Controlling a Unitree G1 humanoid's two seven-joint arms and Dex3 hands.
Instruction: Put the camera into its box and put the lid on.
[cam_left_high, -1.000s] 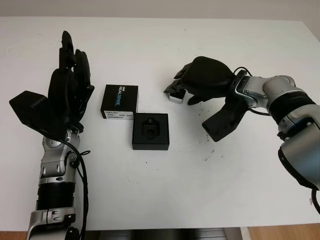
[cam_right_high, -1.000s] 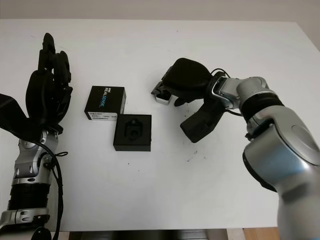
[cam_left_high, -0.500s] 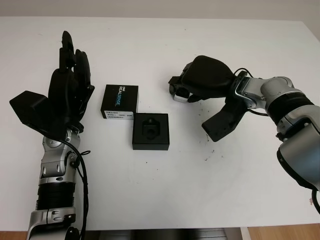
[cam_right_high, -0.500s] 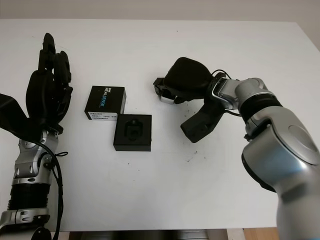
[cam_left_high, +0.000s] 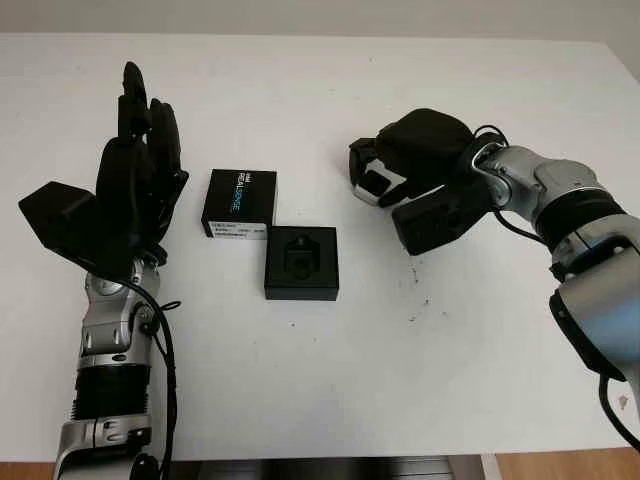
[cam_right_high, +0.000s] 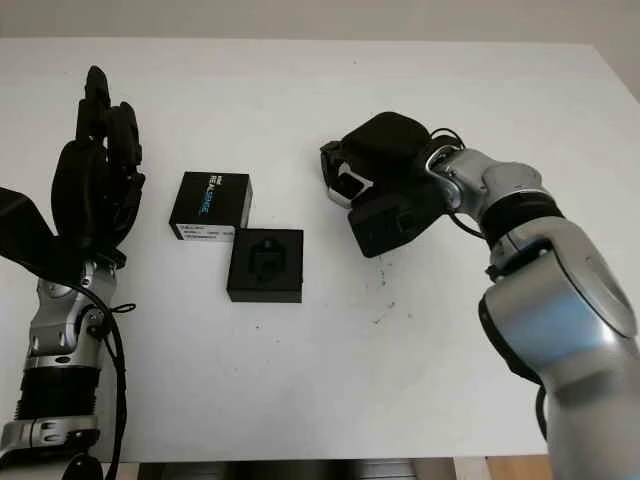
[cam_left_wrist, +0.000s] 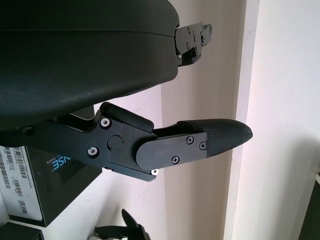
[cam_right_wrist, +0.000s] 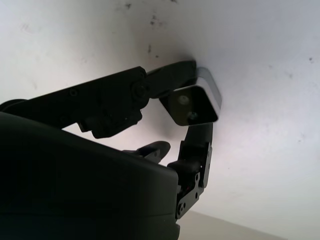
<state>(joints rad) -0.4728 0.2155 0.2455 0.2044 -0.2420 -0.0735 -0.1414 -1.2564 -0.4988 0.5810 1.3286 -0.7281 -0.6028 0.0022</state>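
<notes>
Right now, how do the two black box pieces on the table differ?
The lid is closed-faced, with white and blue lettering on top and a white label on its side; the box is plain, with an empty recess facing up. The lid lies farther from the robot and nearer the left hand, touching the box at a corner. Both are black, squarish and untouched.

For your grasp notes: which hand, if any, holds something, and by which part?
The right hand holds the small silver-edged camera, pinched at its opposite ends between fingers. The left hand, open, is raised beside the lid.
</notes>
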